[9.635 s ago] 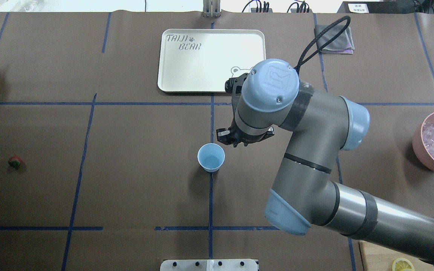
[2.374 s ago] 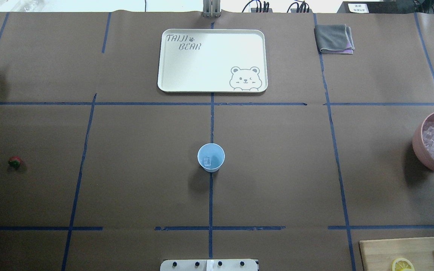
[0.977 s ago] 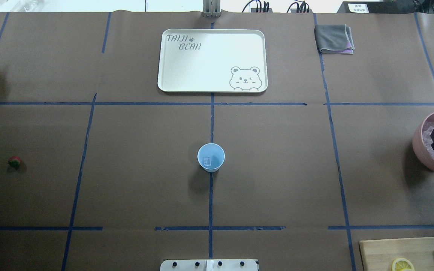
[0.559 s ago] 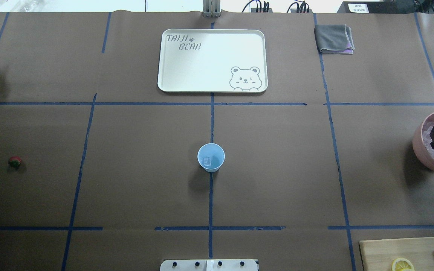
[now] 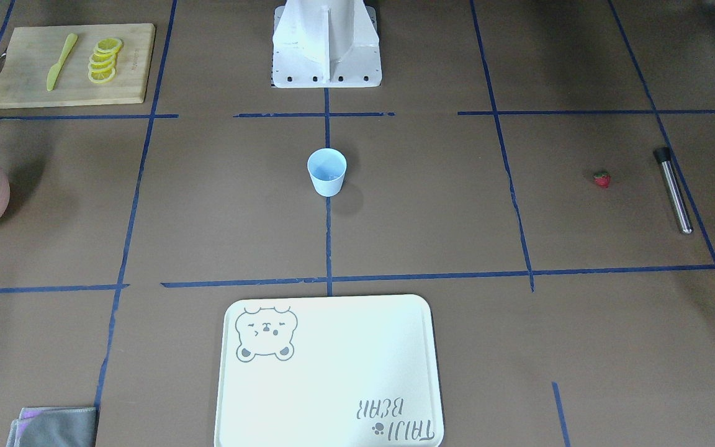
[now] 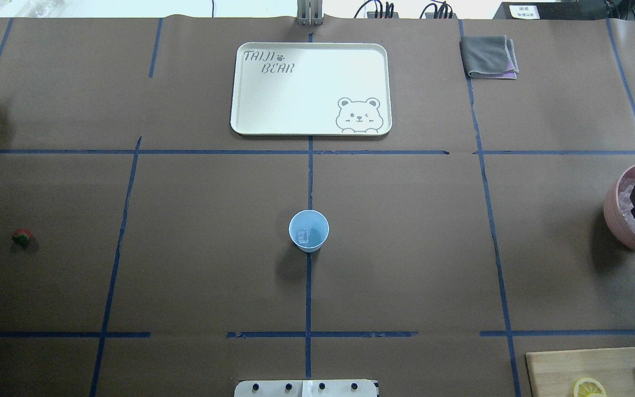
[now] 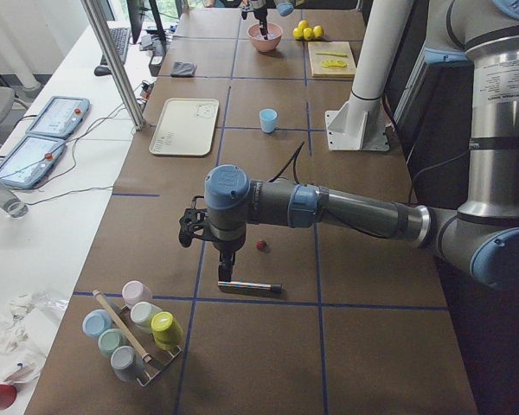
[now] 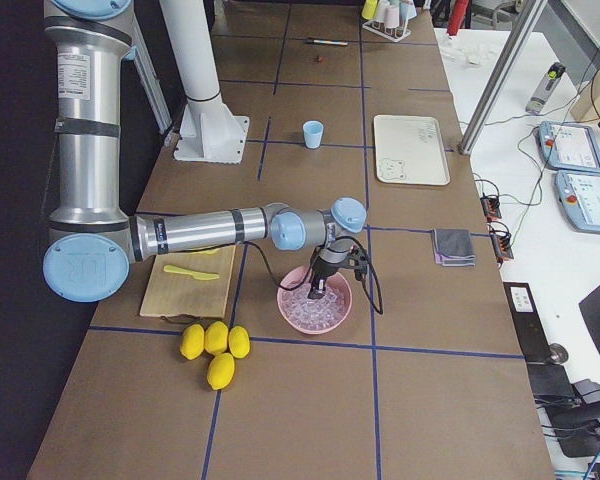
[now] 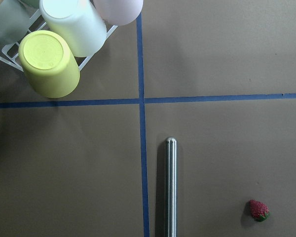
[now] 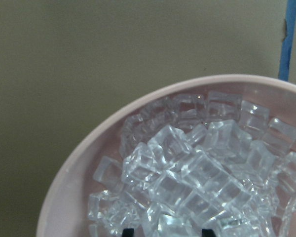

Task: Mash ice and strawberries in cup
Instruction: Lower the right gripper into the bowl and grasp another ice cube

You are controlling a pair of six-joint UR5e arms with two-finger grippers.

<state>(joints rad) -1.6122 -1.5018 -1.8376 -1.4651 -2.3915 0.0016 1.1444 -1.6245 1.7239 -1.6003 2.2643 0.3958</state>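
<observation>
The pale blue cup [image 6: 308, 230] stands upright at the table's centre with one ice cube [image 6: 302, 236] inside. More ice [image 10: 187, 173] fills the pink bowl [image 6: 615, 212] at the right edge. My right gripper [image 10: 166, 232] is down in that bowl, open, its two fingertips apart among the cubes. The strawberry [image 6: 21, 237] lies alone at the far left, next to a metal rod [image 9: 170, 187]. My left gripper [image 7: 225, 264] hangs over that rod; I cannot tell whether it is open or shut.
A white bear tray [image 6: 311, 88] lies at the back centre, a grey cloth [image 6: 488, 56] at the back right. A cutting board [image 5: 35, 87] carries lemon slices and a yellow knife. A rack of coloured cups [image 7: 134, 328] stands past the rod.
The right arm left the cup, where an ice cube now lies, and went to the pink bowl. Over the last second its gripper shifted only slightly above the ice.
</observation>
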